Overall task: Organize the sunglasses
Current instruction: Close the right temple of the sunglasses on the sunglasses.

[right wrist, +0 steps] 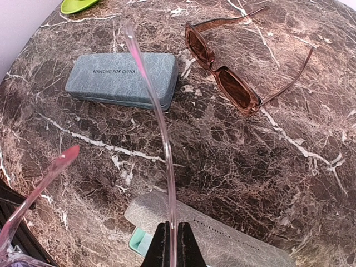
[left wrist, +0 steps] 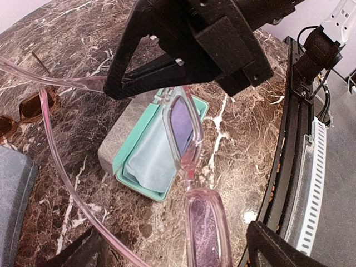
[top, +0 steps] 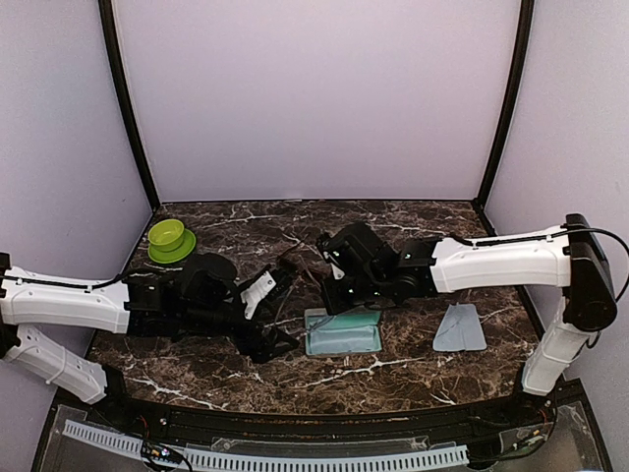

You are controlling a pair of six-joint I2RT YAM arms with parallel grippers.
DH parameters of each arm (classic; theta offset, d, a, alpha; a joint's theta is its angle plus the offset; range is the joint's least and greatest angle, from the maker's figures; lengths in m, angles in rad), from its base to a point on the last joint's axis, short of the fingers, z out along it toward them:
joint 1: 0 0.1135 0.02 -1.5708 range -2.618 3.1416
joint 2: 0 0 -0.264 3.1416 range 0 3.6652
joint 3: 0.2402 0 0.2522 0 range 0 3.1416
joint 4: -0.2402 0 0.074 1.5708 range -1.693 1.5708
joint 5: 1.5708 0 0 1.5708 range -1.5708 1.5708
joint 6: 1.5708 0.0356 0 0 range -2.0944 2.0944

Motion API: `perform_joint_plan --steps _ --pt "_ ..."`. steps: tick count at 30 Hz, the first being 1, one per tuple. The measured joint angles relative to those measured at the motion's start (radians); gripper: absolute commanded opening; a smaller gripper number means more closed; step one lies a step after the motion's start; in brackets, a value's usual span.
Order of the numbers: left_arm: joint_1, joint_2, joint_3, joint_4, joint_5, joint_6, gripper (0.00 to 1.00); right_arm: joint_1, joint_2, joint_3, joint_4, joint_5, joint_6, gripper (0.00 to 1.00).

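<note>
- Two arms meet at the purple-tinted pair (left wrist: 183, 125), which hangs over the edge of the open case (left wrist: 111, 146) near mid-table.
- Its long front bar runs from the right gripper (right wrist: 170, 239) down towards the left gripper (left wrist: 172, 247). Both are close, but only the right one has it.
- Right pincer: clenched on one temple arm, which rises straight out of the fingers.
- Left pincer: released, spread wide, a finger either side of the front. I see no contact.
- With the case directly beneath, I judge the left pincer moves in to the glasses next.
</note>
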Motion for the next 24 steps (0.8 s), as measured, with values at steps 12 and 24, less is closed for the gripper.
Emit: perform_joint_plan --steps 12,24 --pt "-0.021 0.06 0.025 0.006 0.027 0.029 0.76 0.0 0.0 -0.005 0.0 -0.006 0.004 0.0" --pt "-0.038 0.1 0.033 0.006 0.016 0.051 0.65 -0.017 -0.001 -0.018 -0.002 -0.016 0.023 0.0"
